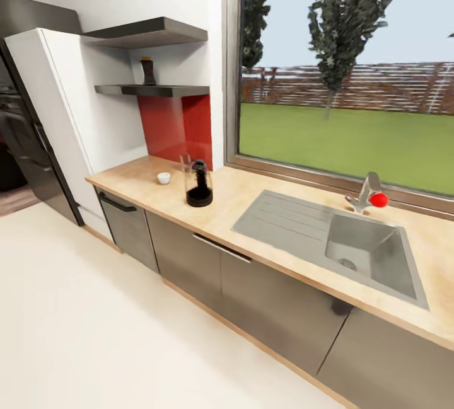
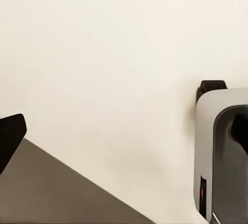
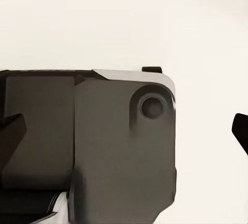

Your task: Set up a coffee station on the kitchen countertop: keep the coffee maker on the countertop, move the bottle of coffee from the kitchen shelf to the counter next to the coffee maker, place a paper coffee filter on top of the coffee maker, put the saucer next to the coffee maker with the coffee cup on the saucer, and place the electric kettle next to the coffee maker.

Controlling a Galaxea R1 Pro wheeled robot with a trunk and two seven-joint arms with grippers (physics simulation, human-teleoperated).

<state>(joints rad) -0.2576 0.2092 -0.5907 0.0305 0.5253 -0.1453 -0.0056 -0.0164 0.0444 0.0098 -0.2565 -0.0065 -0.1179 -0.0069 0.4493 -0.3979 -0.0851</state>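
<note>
Both grippers hang low beside the robot's base with fingers spread wide and nothing between them: left gripper (image 2: 124,141), right gripper (image 3: 124,131), each over pale floor (image 1: 94,308). Ahead, the coffee maker (image 1: 198,183) stands upright on the wooden countertop (image 1: 252,198), with a small white cup (image 1: 164,178) near it. Farther back, the bottle of coffee (image 1: 147,71) stands on the lower wall shelf (image 1: 157,90). The robot appears to be on approach; the next move likely calls for closing on the counter and raising an arm to the shelf.
</note>
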